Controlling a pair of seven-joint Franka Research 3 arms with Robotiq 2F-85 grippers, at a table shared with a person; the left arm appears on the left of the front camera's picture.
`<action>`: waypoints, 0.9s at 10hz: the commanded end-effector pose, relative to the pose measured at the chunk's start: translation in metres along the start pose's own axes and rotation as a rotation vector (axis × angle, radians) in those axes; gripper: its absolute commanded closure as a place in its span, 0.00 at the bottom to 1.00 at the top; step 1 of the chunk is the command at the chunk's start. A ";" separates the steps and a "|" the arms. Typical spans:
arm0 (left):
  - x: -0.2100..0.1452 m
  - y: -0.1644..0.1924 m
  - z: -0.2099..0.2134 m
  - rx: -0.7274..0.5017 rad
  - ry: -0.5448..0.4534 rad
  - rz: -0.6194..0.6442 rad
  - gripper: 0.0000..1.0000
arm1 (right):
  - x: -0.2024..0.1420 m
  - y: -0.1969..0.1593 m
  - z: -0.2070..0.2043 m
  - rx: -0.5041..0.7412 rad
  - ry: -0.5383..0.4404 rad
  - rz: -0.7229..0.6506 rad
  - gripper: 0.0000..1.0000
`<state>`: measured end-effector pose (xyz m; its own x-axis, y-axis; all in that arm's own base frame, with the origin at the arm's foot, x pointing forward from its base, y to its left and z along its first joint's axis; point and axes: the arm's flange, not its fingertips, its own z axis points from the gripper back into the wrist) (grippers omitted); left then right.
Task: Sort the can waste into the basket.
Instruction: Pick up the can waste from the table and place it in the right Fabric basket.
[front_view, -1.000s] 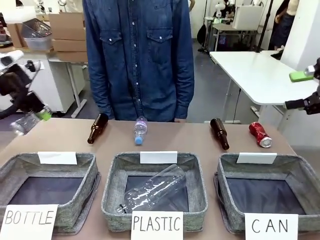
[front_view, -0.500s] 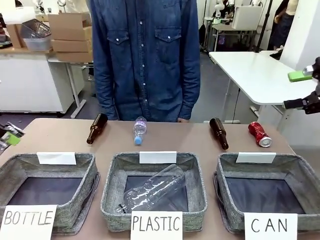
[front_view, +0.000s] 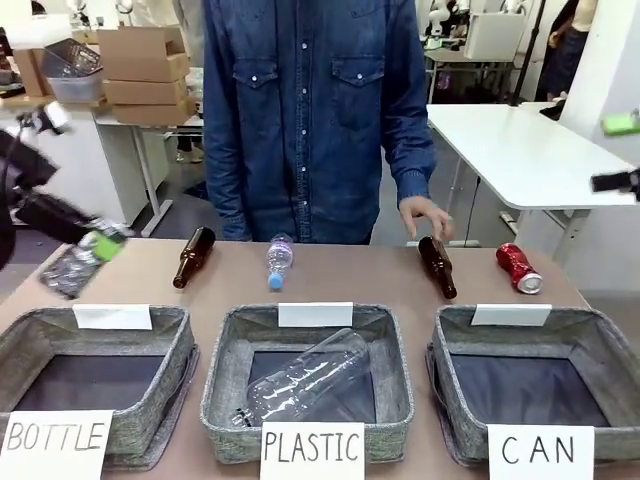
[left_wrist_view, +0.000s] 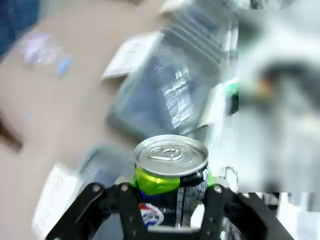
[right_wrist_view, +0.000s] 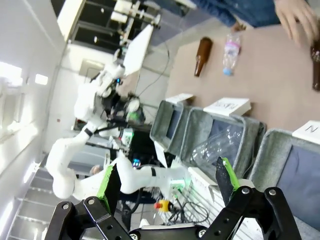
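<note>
Black can (left_wrist_view: 172, 167), silver top w/ pull-tab, green-white print, is clamped in the left hand (left_wrist_view: 171, 192), green pads pressing on both sides. In front view it's blurred and tilted, held off the surface (front_view: 350, 285) at picture left, beyond the far rim of the BOTTLE basket (front_view: 185, 345) and well apart from the CAN basket (front_view: 447, 390) at the right end of the row.

CAN basket: grey woven, dark lining, white tag (front_view: 511, 315) on far rim, paper sign (front_view: 541, 452) on near wall.

The red can (front_view: 520, 268), dented, lies on its side on the surface behind the CAN basket, far right, just beside a brown glass bottle (front_view: 440, 270). Person's hand (front_view: 425, 215) hangs right over that bottle's far end; contact can't be told.

Right hand (right_wrist_view: 167, 182) is released, fingers spread wide, raised off to the right of the surface.

Mid row: PLASTIC basket (front_view: 215, 385) w/ a clear plastic bottle (front_view: 305, 385) lying in it. Behind it on the surface lie a small plastic bottle (front_view: 280, 260) and, further left, a second brown glass bottle (front_view: 194, 256).
</note>
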<state>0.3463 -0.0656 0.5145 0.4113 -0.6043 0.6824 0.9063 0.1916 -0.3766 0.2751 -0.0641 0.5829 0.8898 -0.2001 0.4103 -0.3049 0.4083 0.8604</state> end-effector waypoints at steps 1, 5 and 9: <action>0.063 -0.059 -0.059 -0.186 0.056 -0.240 0.55 | 0.005 -0.001 0.027 -0.045 -0.099 -0.042 0.00; 0.146 -0.169 -0.200 -0.136 0.078 -0.578 0.55 | -0.008 -0.018 0.087 -0.023 -0.267 -0.100 0.00; 0.249 -0.211 -0.378 -0.091 0.023 -0.717 0.55 | -0.042 -0.048 0.095 0.009 -0.245 -0.124 0.00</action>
<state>0.1959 -0.5032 0.5431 -0.2492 -0.5705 0.7826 0.9537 -0.2849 0.0960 0.2281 -0.1547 0.5629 0.8024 -0.4751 0.3613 -0.2004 0.3557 0.9129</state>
